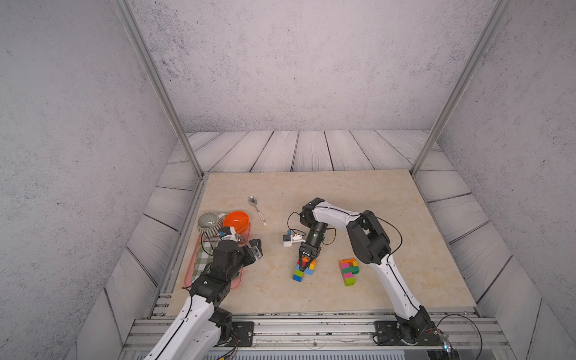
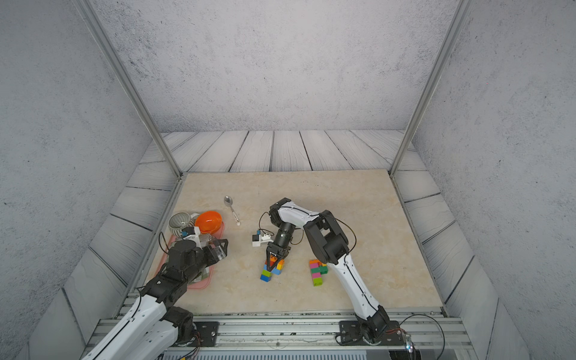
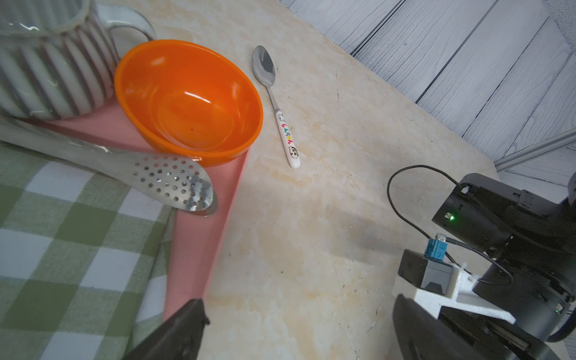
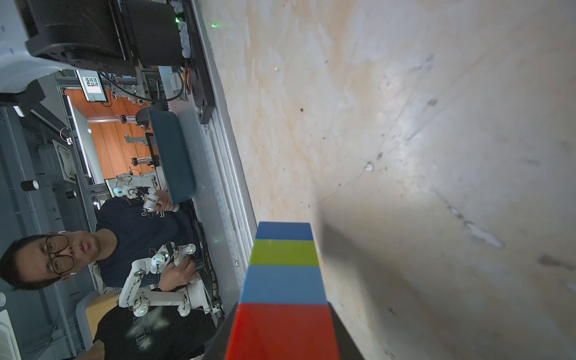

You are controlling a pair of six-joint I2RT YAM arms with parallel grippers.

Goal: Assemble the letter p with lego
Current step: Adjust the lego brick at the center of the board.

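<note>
A row of joined lego (image 1: 298, 274) (image 2: 265, 275) lies mid-table, with blue, lime, blue and red bricks and orange and yellow ones at its far end. My right gripper (image 1: 304, 267) (image 2: 272, 267) points down at it. In the right wrist view the jaws are opening at both sides of the red brick (image 4: 282, 330), with the blue and lime bricks (image 4: 284, 253) running on past it. A second lego cluster (image 1: 348, 270) (image 2: 317, 271) of orange, pink, green and lime bricks lies to the right. My left gripper (image 1: 254, 249) (image 3: 299, 311) hangs open and empty at the tray's edge.
At the left stands a pink tray (image 3: 199, 249) with a green checked cloth (image 3: 62, 233), a slotted spoon (image 3: 174, 180), an orange bowl (image 1: 237, 219) and a striped mug (image 1: 208, 222). A small spoon (image 1: 257, 209) lies on the table behind them.
</note>
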